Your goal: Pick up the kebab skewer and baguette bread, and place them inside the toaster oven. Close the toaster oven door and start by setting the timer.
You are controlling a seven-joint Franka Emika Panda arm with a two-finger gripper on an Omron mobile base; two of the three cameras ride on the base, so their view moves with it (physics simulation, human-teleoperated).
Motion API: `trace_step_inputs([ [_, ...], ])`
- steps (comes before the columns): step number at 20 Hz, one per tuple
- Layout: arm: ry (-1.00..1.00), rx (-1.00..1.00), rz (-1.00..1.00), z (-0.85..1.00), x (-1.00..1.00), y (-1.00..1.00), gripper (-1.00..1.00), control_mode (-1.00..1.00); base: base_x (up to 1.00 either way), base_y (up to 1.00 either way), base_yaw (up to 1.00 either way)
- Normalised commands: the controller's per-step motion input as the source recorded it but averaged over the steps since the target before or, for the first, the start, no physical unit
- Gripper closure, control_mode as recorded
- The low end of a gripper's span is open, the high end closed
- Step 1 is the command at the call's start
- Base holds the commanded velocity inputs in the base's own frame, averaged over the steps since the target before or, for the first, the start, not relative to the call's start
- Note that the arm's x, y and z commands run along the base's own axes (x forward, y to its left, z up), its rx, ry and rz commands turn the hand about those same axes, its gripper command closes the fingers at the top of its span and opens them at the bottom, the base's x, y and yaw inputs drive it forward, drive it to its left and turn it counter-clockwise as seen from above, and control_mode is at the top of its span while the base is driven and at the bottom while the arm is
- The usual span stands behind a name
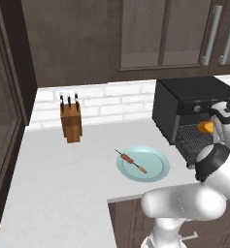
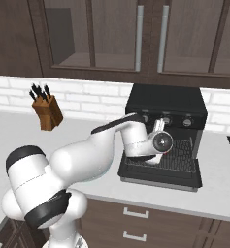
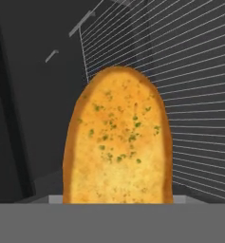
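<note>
My two-finger gripper [image 2: 157,156] is clamped on the stubby golden baguette bread [image 3: 117,137], its long axis pointing toward twelve o'clock at the wire rack of the black boxy toaster oven [image 1: 194,104]. The thin kebab skewer [image 1: 131,161] lies on the pale blue plate [image 1: 155,169], at nine o'clock from the oven.

Kitchen, wood cabinets [image 1: 150,34], knife block [image 1: 71,122], toaster oven [image 1: 194,106]

Flat, even rendered light, soft shadows, slightly blurry, oven interior dim.
</note>
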Motion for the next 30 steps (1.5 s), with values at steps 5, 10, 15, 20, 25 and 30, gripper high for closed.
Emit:
trace_step_inputs([
  [5, -0.15, -0.01, 0.01, 0.0, 0.0, -0.01, 1.0, -1.0, 0.0, 0.0, 0.0],
  [10, -0.08, -0.03, 0.0, 0.0, 0.01, 0.0, 1.0, -1.0, 0.0, 0.0, 0.0],
  [15, 0.0, -0.05, 0.0, 0.0, 0.01, 0.0, 1.0, -1.0, 0.0, 0.0, 0.0],
  [20, 0.0, -0.08, 0.0, 0.01, 0.0, 0.01, 1.0, -1.0, 0.0, 0.0, 0.0],
  [25, 0.0, -0.09, 0.0, 0.01, 0.04, 0.16, 1.0, -1.0, 0.0, 0.0, 0.0],
  [30, 0.0, -0.03, 0.0, 0.03, 0.16, 0.07, 1.0, -1.0, 0.0, 0.0, 0.0],
])
